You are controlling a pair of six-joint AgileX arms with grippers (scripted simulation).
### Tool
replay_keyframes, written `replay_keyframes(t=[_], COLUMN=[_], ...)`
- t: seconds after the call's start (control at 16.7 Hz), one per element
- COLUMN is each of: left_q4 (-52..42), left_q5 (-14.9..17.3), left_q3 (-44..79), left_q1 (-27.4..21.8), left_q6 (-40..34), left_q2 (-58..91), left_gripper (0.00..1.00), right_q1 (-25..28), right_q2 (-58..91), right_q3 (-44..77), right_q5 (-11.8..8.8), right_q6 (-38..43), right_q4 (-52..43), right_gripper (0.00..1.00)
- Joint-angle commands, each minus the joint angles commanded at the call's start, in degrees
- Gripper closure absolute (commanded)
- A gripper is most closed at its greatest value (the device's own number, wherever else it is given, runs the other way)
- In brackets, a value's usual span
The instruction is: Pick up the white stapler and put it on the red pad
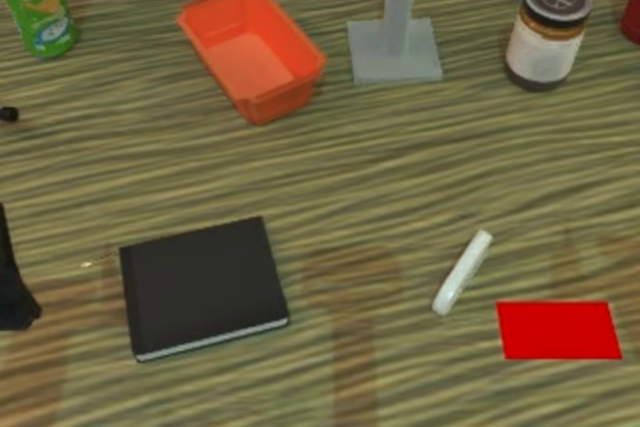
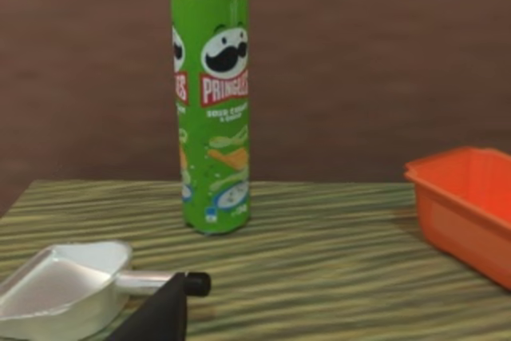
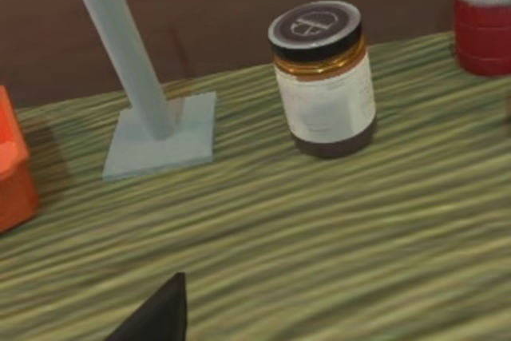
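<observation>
One slim white stapler bar [image 1: 462, 273] lies tilted on striped green table [image 1: 400, 177], just left of flat red rectangular pad [image 1: 559, 330], not touching; both grippers' opening: cannot tell

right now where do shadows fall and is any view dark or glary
Top view: evenly lit, no glare, faint broad shadows on the table between the black book and white stapler. Right wrist view: the grey post casts a thin shadow on the wall. No view is dark.
</observation>
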Motion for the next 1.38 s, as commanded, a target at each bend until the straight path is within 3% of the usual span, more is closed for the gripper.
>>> replay_keyframes(t=[0.48, 0.84, 1.14, 1.38], left_q4=[0.0, 0.0, 0.0, 0.0], left_q5=[0.0, 0.0, 0.0, 0.0], left_q3=[0.0, 0.0, 0.0, 0.0], left_q1=[0.0, 0.0, 0.0, 0.0], left_q6=[0.0, 0.0, 0.0, 0.0], left_q2=[0.0, 0.0, 0.0, 0.0], left_gripper=[0.0, 0.0, 0.0, 0.0], right_q1=[12.0, 19.9, 23.6, 24.1], right_q2=[48.7, 77.3, 90.3, 91.9], right_q3=[34.2, 56.6, 67.8, 69.2], right_q5=[0.1, 0.0, 0.0, 0.1], right_q6=[25.8, 42.5, 50.4, 51.4], right_q4=[-26.4, -42.9, -50.2, -51.0], right_gripper=[0.0, 0.0, 0.0, 0.0])
